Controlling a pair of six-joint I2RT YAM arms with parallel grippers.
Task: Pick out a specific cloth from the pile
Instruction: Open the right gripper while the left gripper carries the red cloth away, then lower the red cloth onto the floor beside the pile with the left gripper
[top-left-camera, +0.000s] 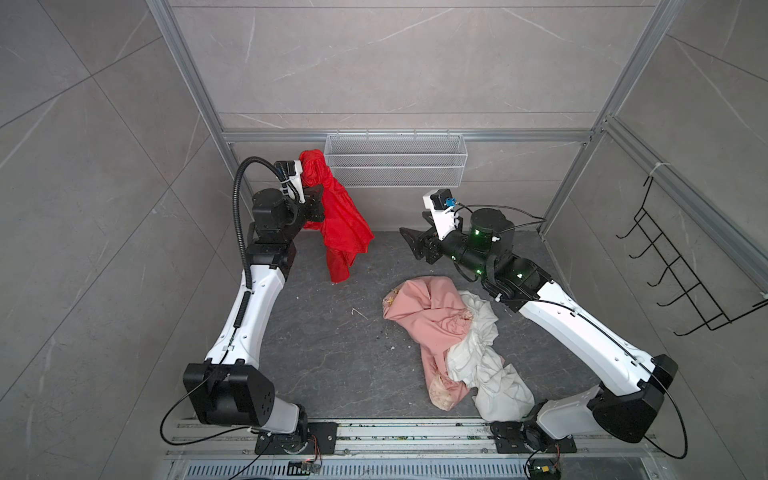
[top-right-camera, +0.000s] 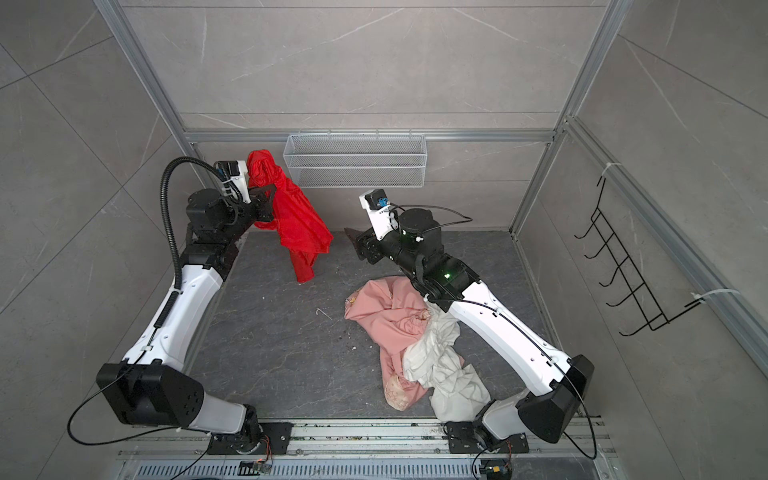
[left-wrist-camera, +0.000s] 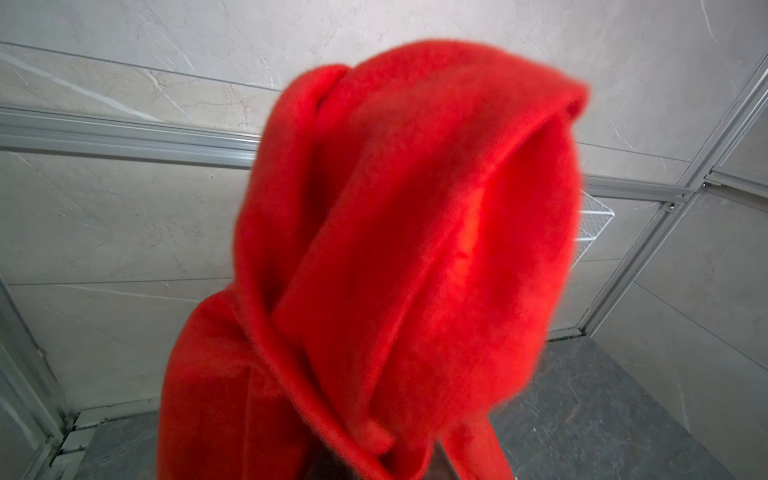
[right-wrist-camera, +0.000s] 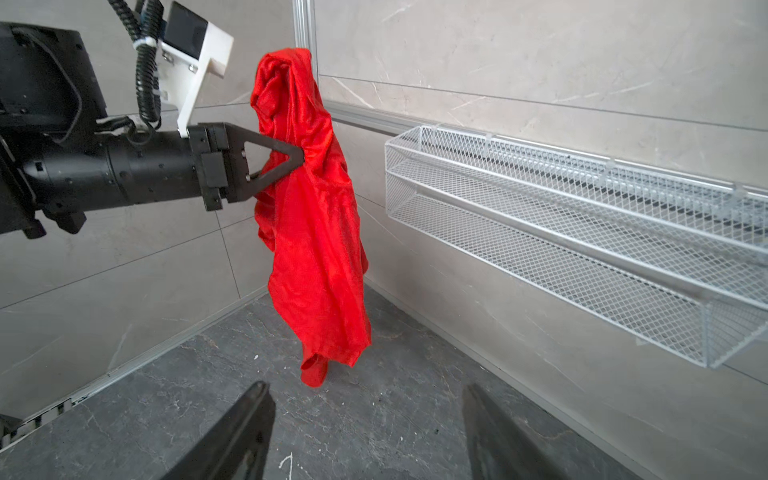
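right wrist view: our left gripper pinches the cloth high, so it hangs off the pile; our right gripper is apart.

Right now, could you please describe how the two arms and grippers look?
Both arms have white shells with black joints. The left arm carries a ribbed black hose; the right arm shows black cables and green lights. The left gripper and right gripper have black triangular fingers and white camera mounts.

grey marble-look walls, dark stone floor, white mesh basket, black wire rack
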